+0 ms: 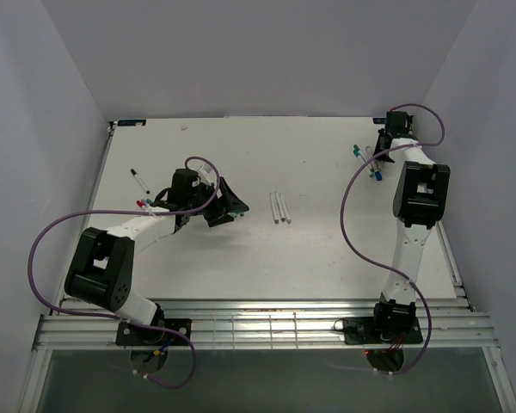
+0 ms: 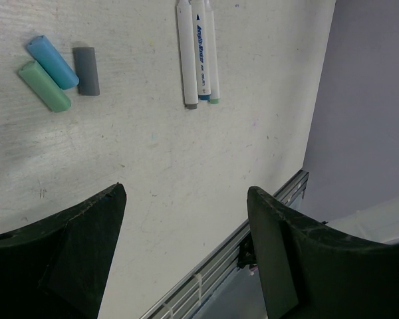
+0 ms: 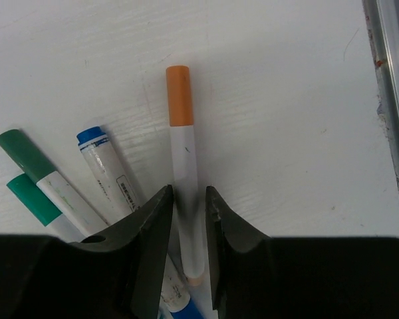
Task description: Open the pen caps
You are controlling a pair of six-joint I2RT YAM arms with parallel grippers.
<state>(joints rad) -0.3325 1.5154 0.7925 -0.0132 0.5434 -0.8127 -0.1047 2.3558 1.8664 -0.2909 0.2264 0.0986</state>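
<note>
My right gripper (image 3: 189,196) is open but narrow, its jaws astride the white barrel of a pen (image 3: 184,156) with an orange cap (image 3: 179,95) that lies flat on the table. A thin dark gap shows by the right jaw. Beside it lie two green-capped pens (image 3: 26,156) and a blue-tipped pen (image 3: 93,137). My left gripper (image 2: 186,199) is wide open over bare table and holds nothing. Ahead of it lie loose green (image 2: 44,86), blue (image 2: 52,62) and grey (image 2: 86,70) pen caps. Three uncapped pens (image 2: 198,53) lie side by side there, and show mid-table (image 1: 279,207) from above.
A black-capped pen (image 1: 138,178) lies at the far left, with small coloured pieces (image 1: 142,204) by the left arm. The table's metal rail (image 2: 206,279) runs along its front edge. The right arm (image 1: 417,198) works near the table's right edge and back wall.
</note>
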